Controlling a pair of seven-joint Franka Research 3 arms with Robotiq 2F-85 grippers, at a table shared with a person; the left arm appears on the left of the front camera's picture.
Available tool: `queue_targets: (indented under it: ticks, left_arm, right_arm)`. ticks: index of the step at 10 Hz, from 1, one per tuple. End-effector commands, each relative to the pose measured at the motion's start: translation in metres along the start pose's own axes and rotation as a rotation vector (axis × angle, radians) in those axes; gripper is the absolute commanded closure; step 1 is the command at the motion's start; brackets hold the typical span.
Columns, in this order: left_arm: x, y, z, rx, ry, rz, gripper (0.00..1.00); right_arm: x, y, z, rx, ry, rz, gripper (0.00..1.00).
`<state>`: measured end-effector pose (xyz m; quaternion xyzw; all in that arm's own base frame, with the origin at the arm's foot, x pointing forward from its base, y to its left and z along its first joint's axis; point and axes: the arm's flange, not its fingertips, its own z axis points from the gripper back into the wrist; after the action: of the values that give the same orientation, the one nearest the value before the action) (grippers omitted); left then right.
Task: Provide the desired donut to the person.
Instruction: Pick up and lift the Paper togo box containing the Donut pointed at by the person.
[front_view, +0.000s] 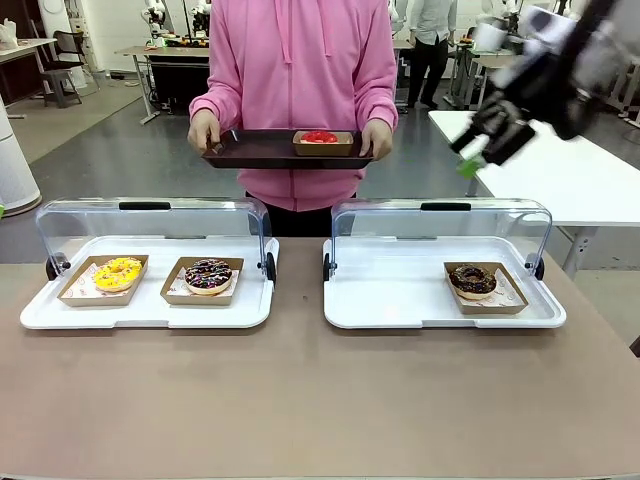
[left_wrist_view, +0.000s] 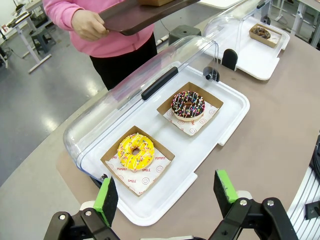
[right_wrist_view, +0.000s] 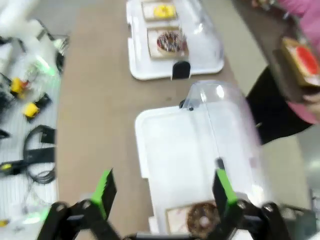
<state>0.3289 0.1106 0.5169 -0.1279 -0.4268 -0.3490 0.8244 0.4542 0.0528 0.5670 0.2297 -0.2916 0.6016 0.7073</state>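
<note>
The person (front_view: 300, 60) holds a red donut (front_view: 320, 137) on a tray (front_view: 250, 150); right of it the right gripper (front_view: 487, 140), fingers spread like the left gripper (left_wrist_view: 167, 192)

Chocolate donut (right_wrist_view: 202, 218) sits blurred, partly behind the right claw (right_wrist_view: 162, 186).

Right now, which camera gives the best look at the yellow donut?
The left wrist view: the yellow donut sits close and sharp, seen from above. The front view shows it small and low-angled; the right wrist view shows a distant blurred patch.
</note>
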Motion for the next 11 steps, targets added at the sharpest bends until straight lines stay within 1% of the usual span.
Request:
queue_targets:
  ticks: [1, 2, 4, 6, 7, 9, 11]
  left_arm:
    - [-0.001, 0.001, 0.000, -0.008, -0.008, 0.002, 0.00]
    - [-0.001, 0.001, 0.000, -0.008, -0.008, 0.002, 0.00]
    - [-0.001, 0.001, 0.000, -0.008, -0.008, 0.002, 0.00]
    - [-0.001, 0.001, 0.000, -0.008, -0.008, 0.002, 0.00]
    - [-0.001, 0.001, 0.000, -0.008, -0.008, 0.002, 0.00]
    - [-0.001, 0.001, 0.000, -0.008, -0.008, 0.002, 0.00]
    - [-0.001, 0.001, 0.000, -0.008, -0.008, 0.002, 0.00]
  right_arm:
    - [-0.034, 0.034, -0.005, -0.057, -0.090, -0.053, 0.00]
    - [-0.049, 0.046, -0.003, -0.092, -0.121, -0.090, 0.00]
    - [-0.075, 0.062, 0.002, -0.160, -0.143, -0.169, 0.00]
    - [-0.096, 0.062, 0.003, -0.205, -0.131, -0.284, 0.00]
    - [-0.103, 0.062, 0.004, -0.223, -0.145, -0.315, 0.00]
    - [-0.107, 0.070, 0.002, -0.265, -0.115, -0.395, 0.00]
    - [-0.107, 0.080, 0.003, -0.315, -0.092, -0.440, 0.00]
